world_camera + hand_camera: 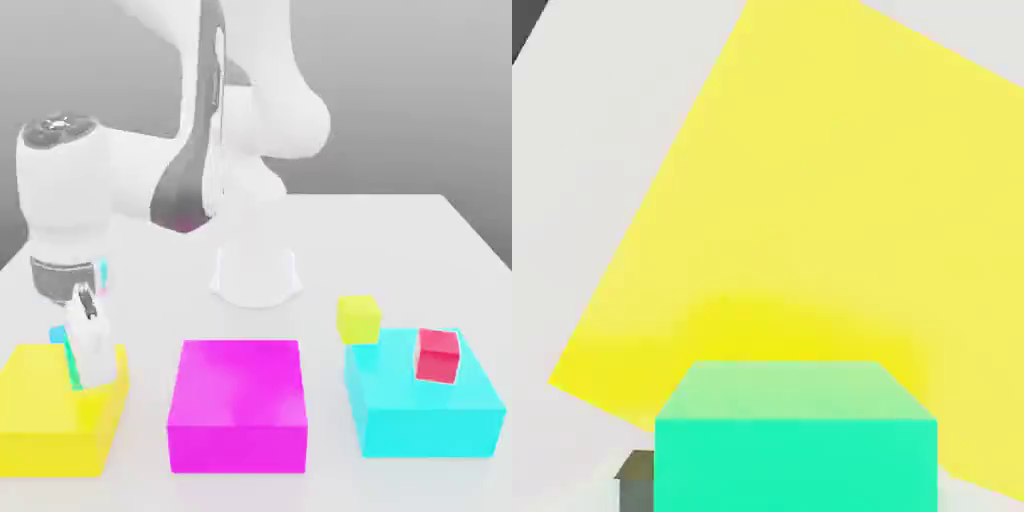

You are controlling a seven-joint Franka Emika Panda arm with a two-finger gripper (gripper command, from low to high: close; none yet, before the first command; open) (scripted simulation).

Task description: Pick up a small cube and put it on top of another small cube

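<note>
The gripper (90, 365) hangs over the yellow block (40, 420), at the edge of that block nearest the magenta block (237, 402). Its fingers (97, 350) are clenched on the green cube (796, 445), which the hand view shows raised above the yellow block's top. A sliver of the cyan cube (60, 333) peeks out just behind the yellow block, on the white surface (400, 250). Farther from the yellow block, past the magenta one, a large cyan block (400, 410) carries a red cube (438, 355), with a yellow-green cube (358, 317) touching its back corner.
</note>
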